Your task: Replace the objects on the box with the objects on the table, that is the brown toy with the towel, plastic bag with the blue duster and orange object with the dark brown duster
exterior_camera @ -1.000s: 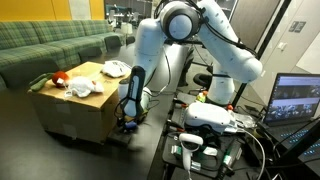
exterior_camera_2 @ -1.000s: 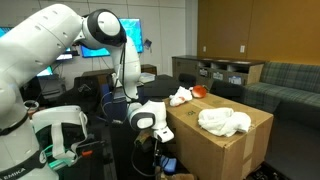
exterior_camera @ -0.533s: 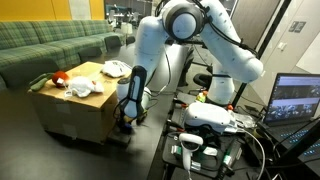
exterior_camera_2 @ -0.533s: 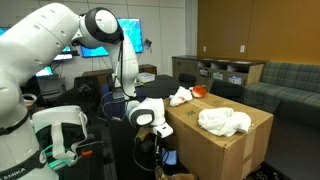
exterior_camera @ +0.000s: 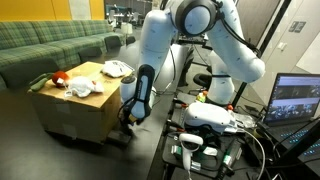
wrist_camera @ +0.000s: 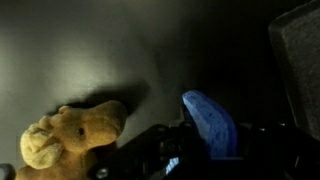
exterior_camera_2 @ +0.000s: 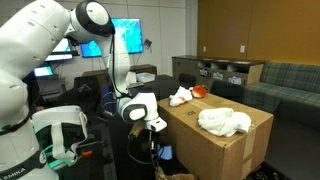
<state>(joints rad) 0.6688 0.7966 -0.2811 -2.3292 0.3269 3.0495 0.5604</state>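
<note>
Blue duster lower end lost in dark; jaws seemingly clamped on it; brown toy partly cropped.

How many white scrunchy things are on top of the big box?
2. A big white bundle lies in the middle of the box, and a smaller white bundle sits near its far edge beside the orange object. More could be hidden.

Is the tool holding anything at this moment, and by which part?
The tool appears to grip the blue duster by its near end, the far end sticking out; the contact is dark. The brown toy lies untouched.
</note>
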